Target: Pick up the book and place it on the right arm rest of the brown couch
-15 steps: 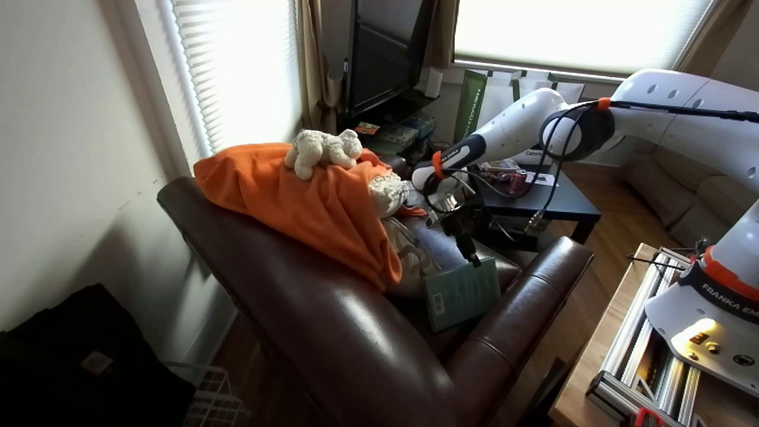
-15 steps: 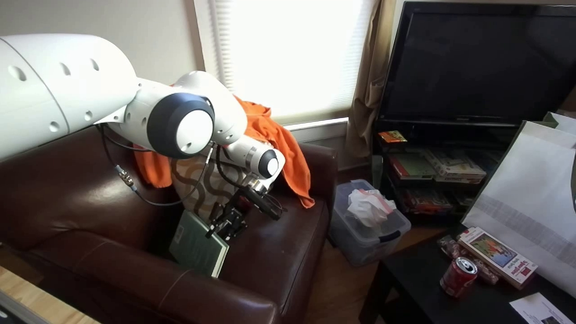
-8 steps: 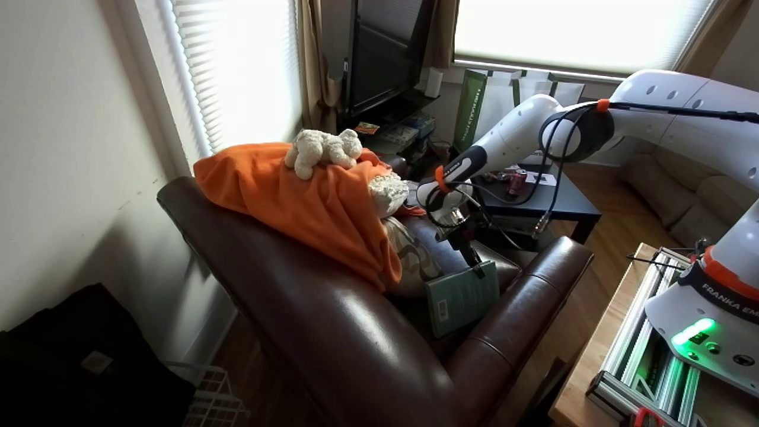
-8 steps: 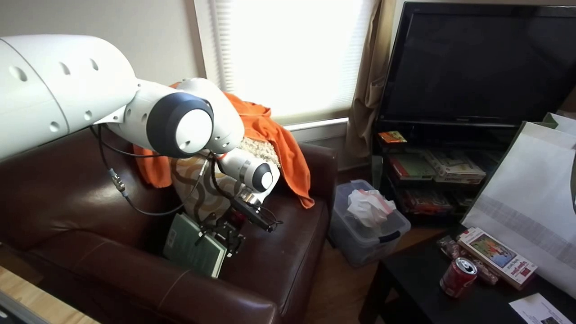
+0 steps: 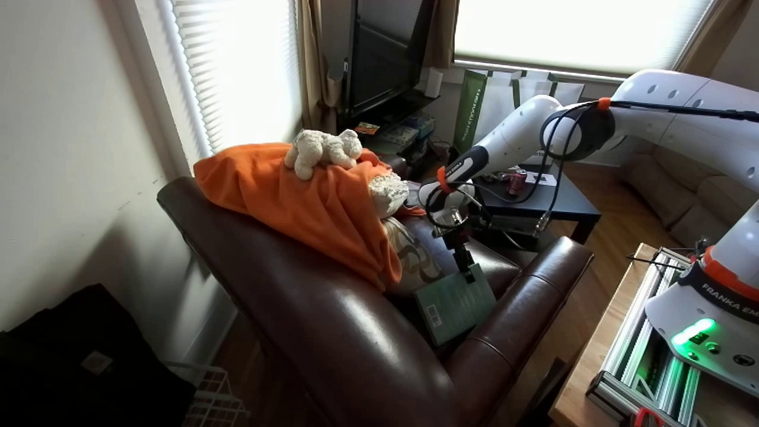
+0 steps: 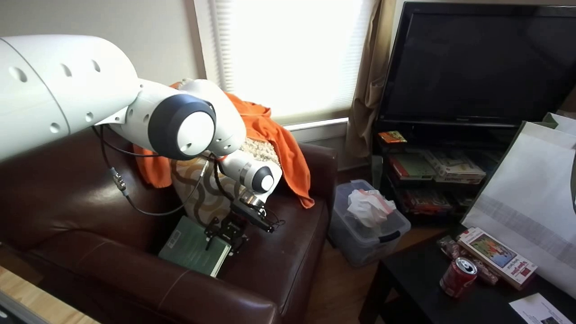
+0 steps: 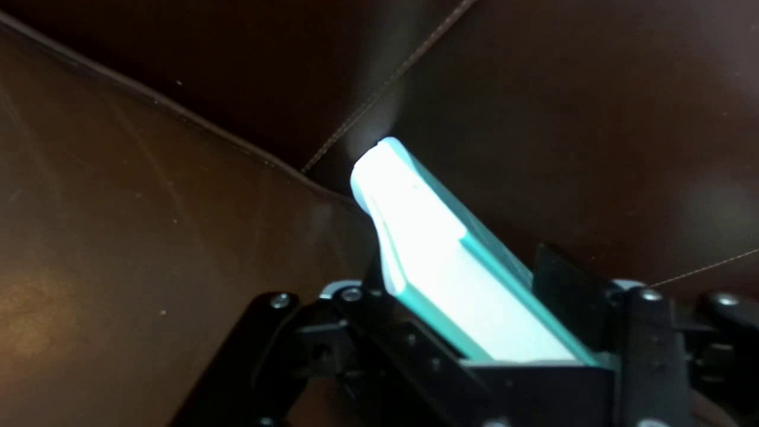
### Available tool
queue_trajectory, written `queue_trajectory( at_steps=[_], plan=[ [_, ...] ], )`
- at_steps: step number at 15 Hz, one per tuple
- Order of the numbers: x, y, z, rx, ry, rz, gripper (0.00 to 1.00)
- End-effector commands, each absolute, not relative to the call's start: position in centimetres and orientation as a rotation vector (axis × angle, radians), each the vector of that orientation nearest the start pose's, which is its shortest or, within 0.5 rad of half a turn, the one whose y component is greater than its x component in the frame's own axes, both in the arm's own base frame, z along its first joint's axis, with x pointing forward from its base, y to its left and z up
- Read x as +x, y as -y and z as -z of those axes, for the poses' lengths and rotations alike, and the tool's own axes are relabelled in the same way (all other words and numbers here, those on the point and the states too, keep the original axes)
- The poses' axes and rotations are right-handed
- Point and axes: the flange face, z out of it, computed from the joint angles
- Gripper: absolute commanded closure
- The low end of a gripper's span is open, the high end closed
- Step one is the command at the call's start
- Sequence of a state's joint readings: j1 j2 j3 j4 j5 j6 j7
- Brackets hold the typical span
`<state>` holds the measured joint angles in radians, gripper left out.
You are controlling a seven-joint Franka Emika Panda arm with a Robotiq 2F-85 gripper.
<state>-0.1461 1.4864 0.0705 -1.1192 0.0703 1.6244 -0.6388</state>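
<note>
The book [image 6: 191,252] is tilted over the seat [image 6: 288,252], left of bottom-center in an exterior view, right beside the armrest [image 6: 135,272]. The claw [image 7: 468,276] is only at one corner, so my bet is the book pivots or snags the armrest on a lift. Wrist view has fingers [image 7: 572,302] straddling the pages [image 7: 450,279], can't tell if they're clamped; exterior views don't clearly show that, but catch the label [image 5: 434,316].
</note>
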Motion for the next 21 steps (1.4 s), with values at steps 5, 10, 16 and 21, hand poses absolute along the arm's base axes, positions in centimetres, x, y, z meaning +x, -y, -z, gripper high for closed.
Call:
queue_trajectory(
  at_steps=[5,10,16,21],
  plan=[
    [56.7,9.6,9.1,-2.055,0.656,-1.0,0.82],
    [56.2,7.9,6.9,-1.802,0.729,-0.939,0.93],
    [55.0,7.9,6.2,-1.61,0.818,-0.8,0.93],
    [53.9,12.4,4.3,-1.472,0.833,-0.691,0.93]
  ],
)
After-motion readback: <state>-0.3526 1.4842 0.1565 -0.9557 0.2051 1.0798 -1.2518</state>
